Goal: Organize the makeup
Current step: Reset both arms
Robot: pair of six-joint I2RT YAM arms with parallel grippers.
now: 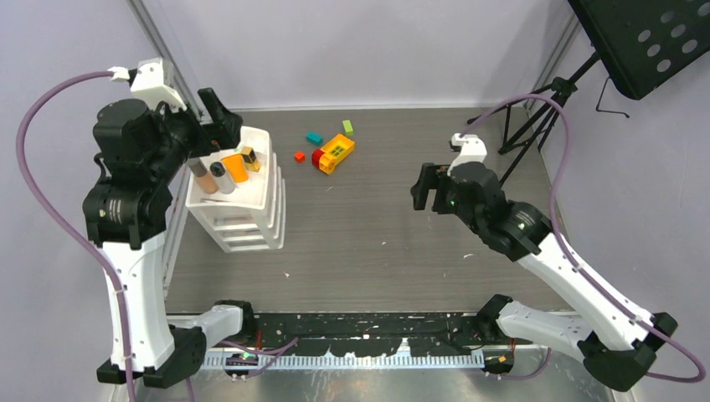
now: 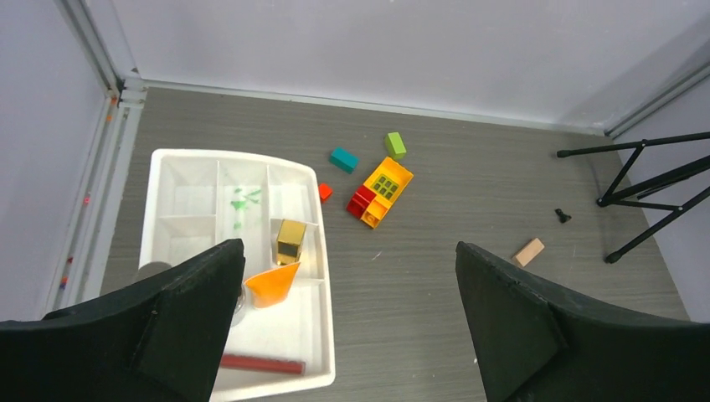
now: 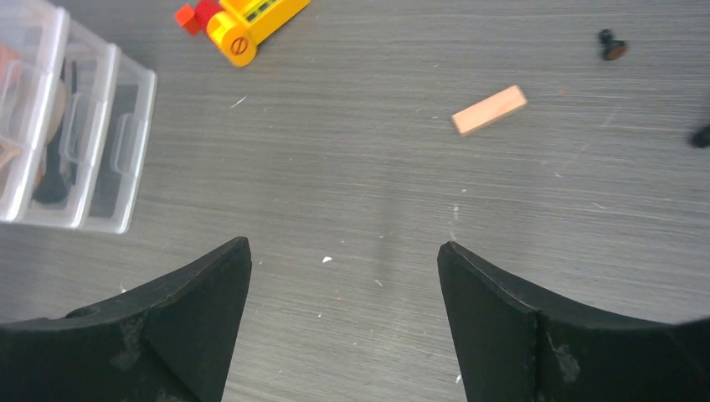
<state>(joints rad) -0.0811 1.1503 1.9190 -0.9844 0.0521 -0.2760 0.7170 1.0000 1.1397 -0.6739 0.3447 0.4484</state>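
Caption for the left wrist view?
Left gripper, jaws open, above white tray holding gold lipstick, orange tube and red pencil; toy brick beyond.

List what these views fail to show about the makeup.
- Left wrist view: a finger of the left gripper mostly covers the tubes beside the orange tube and one end of the red pencil.
- Right wrist view: the drawers' contents are blurred behind clear fronts and cut off by the left edge.
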